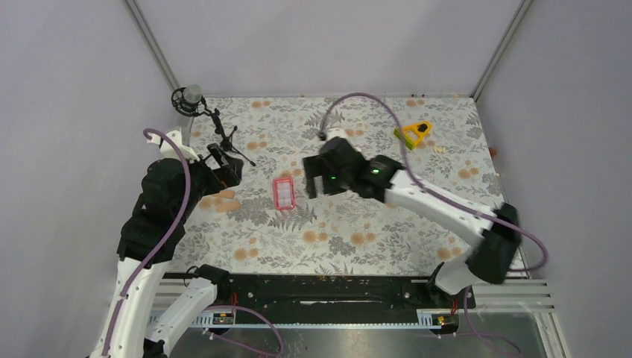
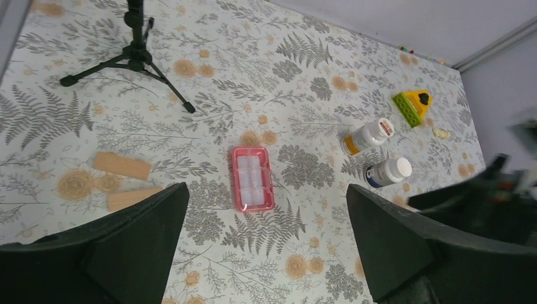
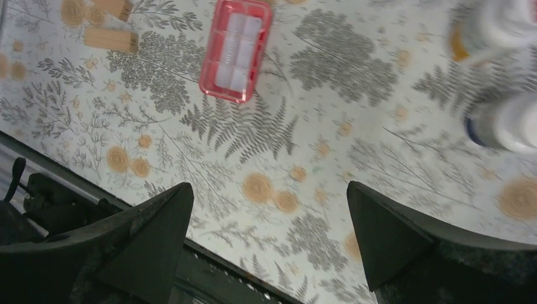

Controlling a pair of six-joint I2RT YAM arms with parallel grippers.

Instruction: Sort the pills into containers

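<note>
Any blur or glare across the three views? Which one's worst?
Right wrist: worst, the two white bottles at the right edge are smeared, while the pill tray reads fairly sharp. Left wrist: cloth and tray are sharp, only the right arm at the right edge is blurred. Top external: sharp except for the blurred right arm, soft even light, no glare or hard shadows.

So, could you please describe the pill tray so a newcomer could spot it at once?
On the floral cloth, look near the middle, between two tan blocks on the left and two white bottles on the right. The tray is a small red-pink rectangle with clear compartments; its neighbours are tan or round and white.
</note>
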